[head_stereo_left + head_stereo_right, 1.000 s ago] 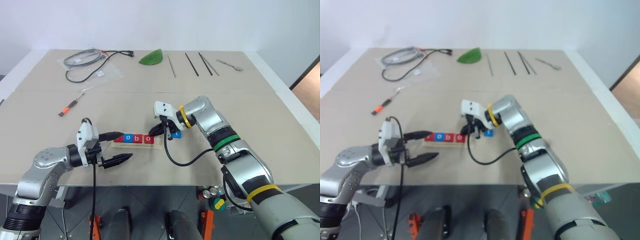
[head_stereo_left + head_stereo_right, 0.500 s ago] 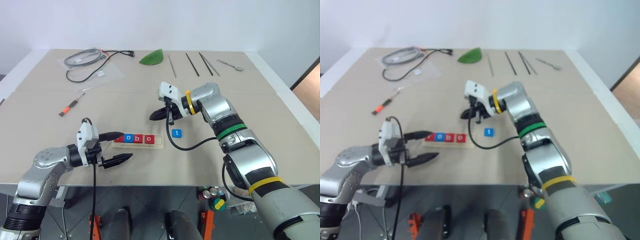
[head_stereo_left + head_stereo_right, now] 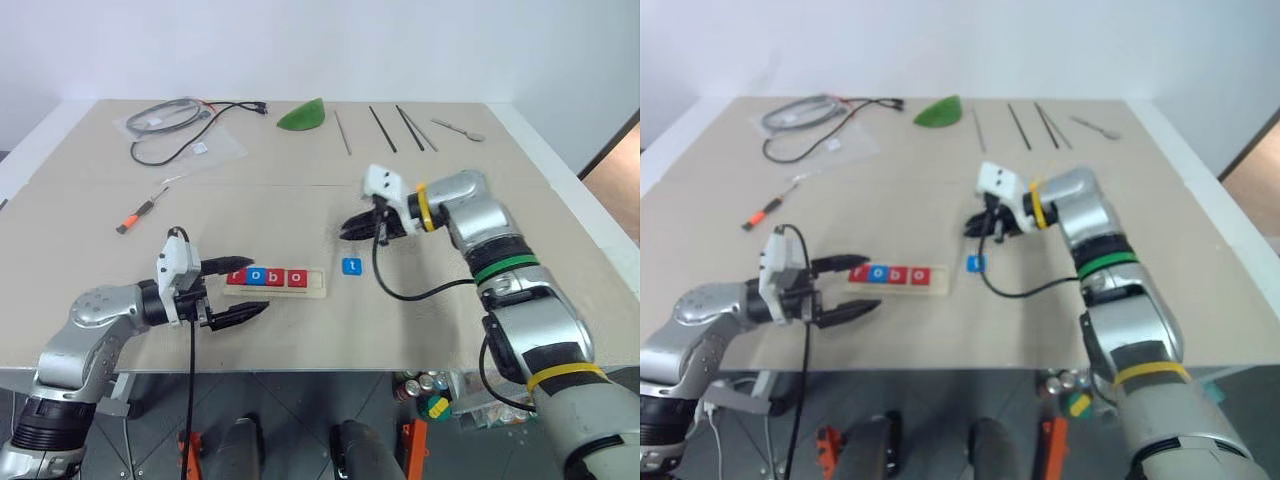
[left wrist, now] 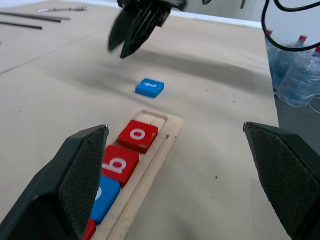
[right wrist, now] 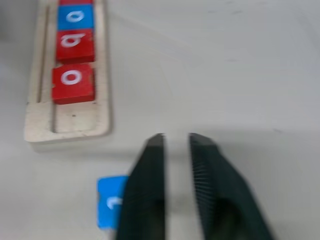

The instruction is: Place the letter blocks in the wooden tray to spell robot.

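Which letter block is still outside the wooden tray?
The blue t block. It lies flat on the table just past the wooden tray's empty end slot, while the other blocks, including the red o block, sit in the tray.

First red letter tile [image 3: 238, 275] in pale wooden tray [image 3: 314, 285] partly hidden behind left gripper's black finger [image 3: 228, 263]; letter unreadable. Blue tile [image 5: 111, 202] blurred, partly covered by right gripper's finger [image 5: 145, 195].
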